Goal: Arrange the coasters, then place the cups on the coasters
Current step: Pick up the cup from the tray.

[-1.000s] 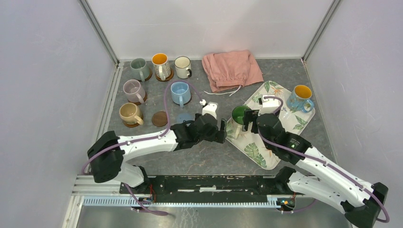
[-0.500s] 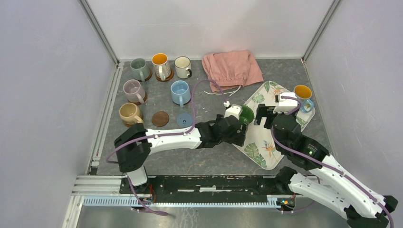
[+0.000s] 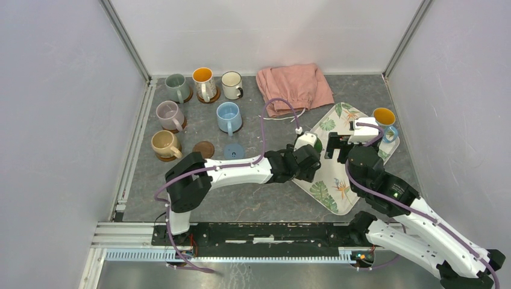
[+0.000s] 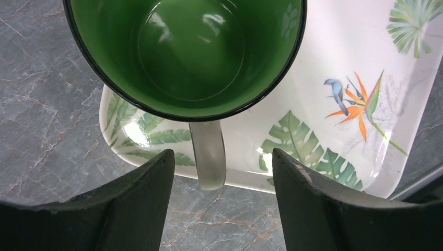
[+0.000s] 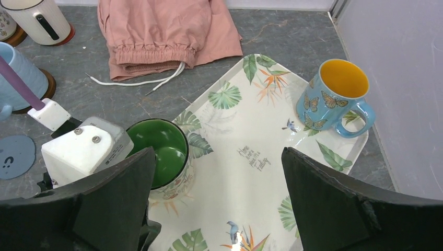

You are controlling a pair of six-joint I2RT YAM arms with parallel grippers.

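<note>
1. Green-inside mug (image 4: 190, 52) stands upright, mouth up, on the leaf tray (image 4: 334, 57), at the tray corner nearest the left arm.
2. Its handle (image 4: 208, 157) points off the tray straight at the left claw and sticks out past the rim over the grey worktop (image 4: 47, 104).
3. Left claw (image 4: 222, 151): fingers apart, one each side of the handle. There are gaps on both sides and no contact is visible.
4. Right claw (image 5: 218, 151): spread wide, nothing in it, above the tray just beside the green-inside mug.
5. Butterfly mug (image 5: 334, 94), orange inside, stands upright on the tray's far-right corner, handle toward the right wall.
6. Blue coaster (image 3: 234, 150) and brown coaster (image 3: 203, 149) are bare, side by side, left of the tray.
7. Light blue mug (image 3: 228, 114) and beige mug (image 3: 163, 143) each sit on a coaster, far left.
</note>
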